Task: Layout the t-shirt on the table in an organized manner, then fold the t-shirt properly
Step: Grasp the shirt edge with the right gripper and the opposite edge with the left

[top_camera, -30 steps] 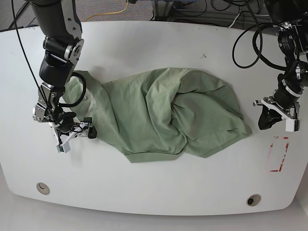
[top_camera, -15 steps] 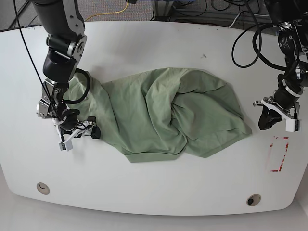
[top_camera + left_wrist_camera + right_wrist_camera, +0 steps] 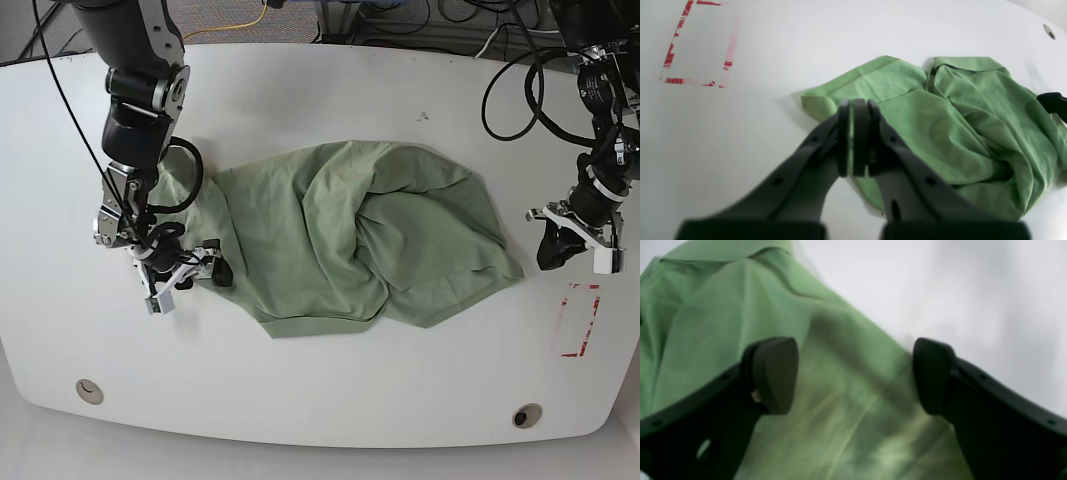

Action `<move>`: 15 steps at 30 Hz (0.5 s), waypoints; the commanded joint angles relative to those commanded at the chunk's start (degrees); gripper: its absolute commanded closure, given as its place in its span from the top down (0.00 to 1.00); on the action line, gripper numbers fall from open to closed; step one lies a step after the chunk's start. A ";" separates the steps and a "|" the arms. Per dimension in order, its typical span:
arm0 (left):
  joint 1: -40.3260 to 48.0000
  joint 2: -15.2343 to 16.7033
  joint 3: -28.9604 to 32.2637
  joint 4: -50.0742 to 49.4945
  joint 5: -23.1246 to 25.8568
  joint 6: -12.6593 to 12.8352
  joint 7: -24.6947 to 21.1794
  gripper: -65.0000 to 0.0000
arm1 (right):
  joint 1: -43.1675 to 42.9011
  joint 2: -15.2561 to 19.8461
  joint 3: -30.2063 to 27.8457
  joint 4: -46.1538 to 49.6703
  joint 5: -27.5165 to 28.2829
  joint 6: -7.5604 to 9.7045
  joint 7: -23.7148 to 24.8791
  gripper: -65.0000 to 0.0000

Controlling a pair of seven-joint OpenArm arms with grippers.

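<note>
T-shirt [image 3: 350,235] crumpled on glossy white table [image 3: 320,100], left pincer [image 3: 855,133] together, right pincer [image 3: 853,376] apart.

The pale sage-green t-shirt of soft, matt woven cloth [image 3: 350,235] lies creased and rumpled, with a stitched hem visible near the closed fingertips of the left gripper [image 3: 855,133]. Those fingers look like matt dark-grey plastic, smooth, with small screw holes along them. The right gripper [image 3: 853,375] has rounded black pads [image 3: 773,373] of a dull, rubbery look, cloth spread between them. The large white tabletop [image 3: 320,100] is smooth and glossy; its red rectangular marking [image 3: 696,43] is worn and patchy.
</note>
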 joint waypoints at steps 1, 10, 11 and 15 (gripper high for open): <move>0.00 0.00 0.00 0.00 0.00 0.00 0.00 0.00 | 0.00 -0.35 0.18 0.00 -0.09 0.00 0.00 0.78; 0.00 0.00 0.00 -0.09 0.00 0.00 0.00 0.00 | 0.26 -0.18 0.18 0.00 -0.09 0.00 0.18 0.44; 0.00 0.00 0.09 -0.09 0.00 0.00 0.00 0.00 | 0.26 -0.18 0.18 0.00 -0.09 0.00 0.18 0.39; 0.00 0.00 0.09 -0.09 0.00 0.00 0.00 0.00 | 0.88 -0.18 0.18 0.00 -0.09 0.00 0.18 0.21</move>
